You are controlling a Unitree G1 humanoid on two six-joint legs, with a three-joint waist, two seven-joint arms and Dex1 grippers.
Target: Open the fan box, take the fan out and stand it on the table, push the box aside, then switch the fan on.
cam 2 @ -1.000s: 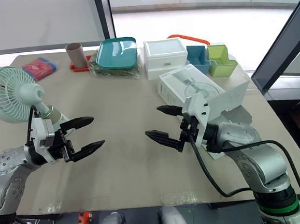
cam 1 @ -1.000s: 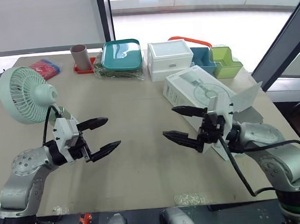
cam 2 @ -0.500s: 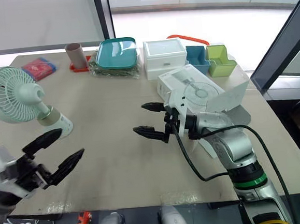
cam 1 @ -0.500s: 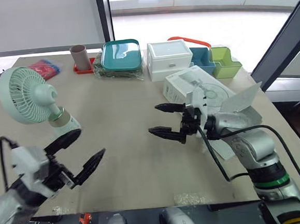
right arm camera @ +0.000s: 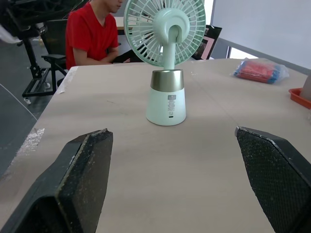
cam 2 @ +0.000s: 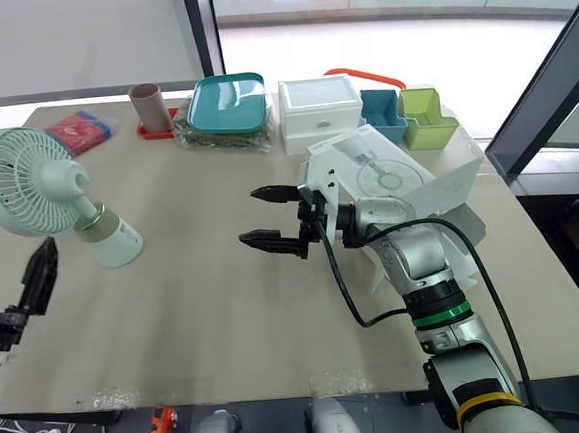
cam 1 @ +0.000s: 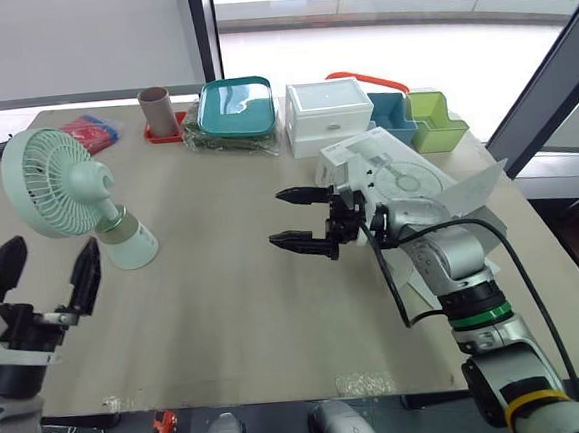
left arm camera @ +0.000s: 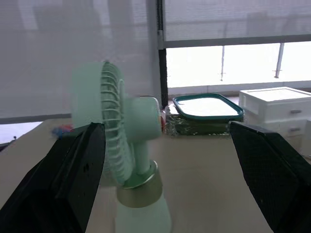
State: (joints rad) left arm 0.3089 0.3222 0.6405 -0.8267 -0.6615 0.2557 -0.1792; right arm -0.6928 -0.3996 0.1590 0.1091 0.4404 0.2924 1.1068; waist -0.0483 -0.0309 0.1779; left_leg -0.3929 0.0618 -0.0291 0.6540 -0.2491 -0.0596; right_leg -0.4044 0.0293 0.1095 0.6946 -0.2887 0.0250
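The mint-green fan (cam 1: 62,194) stands upright on the table's left side, its head facing left and its white base (cam 1: 129,244) on the tabletop. The white fan box (cam 1: 392,178) lies at the right with a flap (cam 1: 473,187) open. My left gripper (cam 1: 42,281) is open near the front left edge, short of the fan. My right gripper (cam 1: 295,216) is open over the middle of the table, pointing left toward the fan, empty. The right wrist view looks straight at the fan (right arm camera: 166,58); the left wrist view has the fan (left arm camera: 129,145) between its fingers' line of sight.
Along the far edge stand a brown cup (cam 1: 154,109) on a red coaster, a teal tray (cam 1: 234,106), a white drawer box (cam 1: 327,113), blue (cam 1: 392,116) and green (cam 1: 435,120) bins, and a red packet (cam 1: 90,130). A person in a red shirt (right arm camera: 95,36) sits beyond the table.
My left gripper has swung left and turned to face the fan. My right gripper has reached further left, off the box toward the table's middle.
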